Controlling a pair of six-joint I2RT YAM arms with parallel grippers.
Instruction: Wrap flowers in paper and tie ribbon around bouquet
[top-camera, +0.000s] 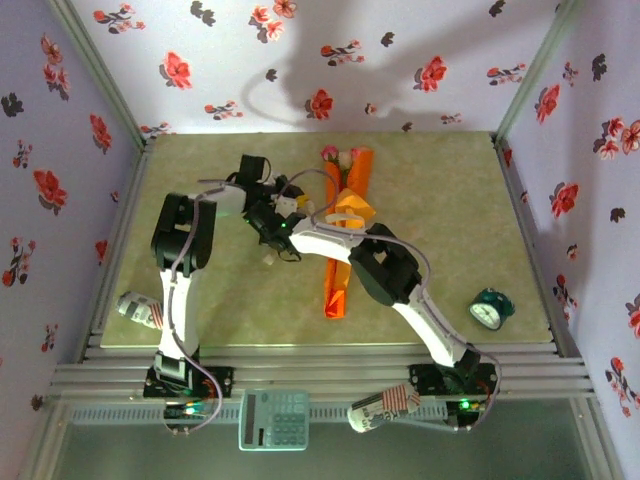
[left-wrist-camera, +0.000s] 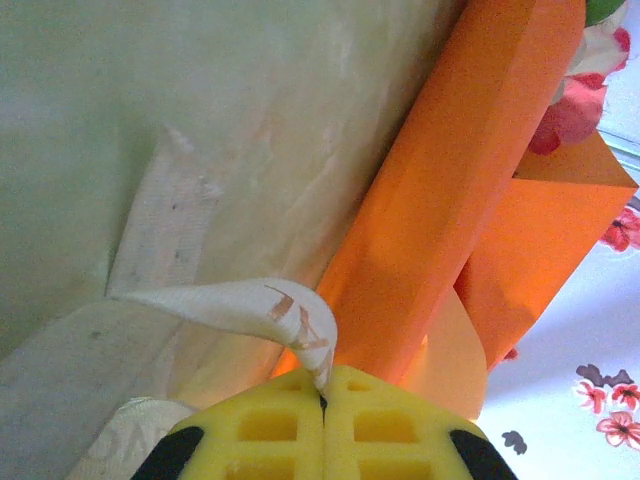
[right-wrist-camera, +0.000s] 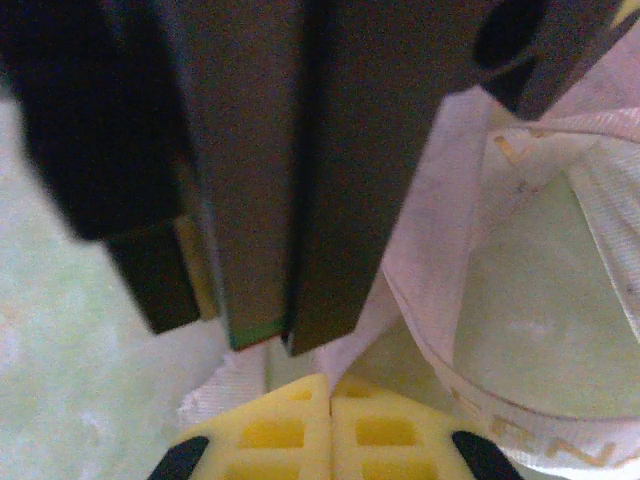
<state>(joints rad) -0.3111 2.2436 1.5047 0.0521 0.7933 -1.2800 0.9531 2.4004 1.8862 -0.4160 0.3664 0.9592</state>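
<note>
Left gripper (left-wrist-camera: 324, 385) pressed together, pinching ribbon (left-wrist-camera: 235, 300) end just beside orange bouquet (left-wrist-camera: 450, 200). Right gripper (right-wrist-camera: 330, 392) pinching ribbon too, loop curving over table (right-wrist-camera: 520, 330).

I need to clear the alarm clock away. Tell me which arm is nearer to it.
Right. The right arm rises just left of the teal alarm clock; the left arm stands across the table, beyond the orange bouquet.
</note>
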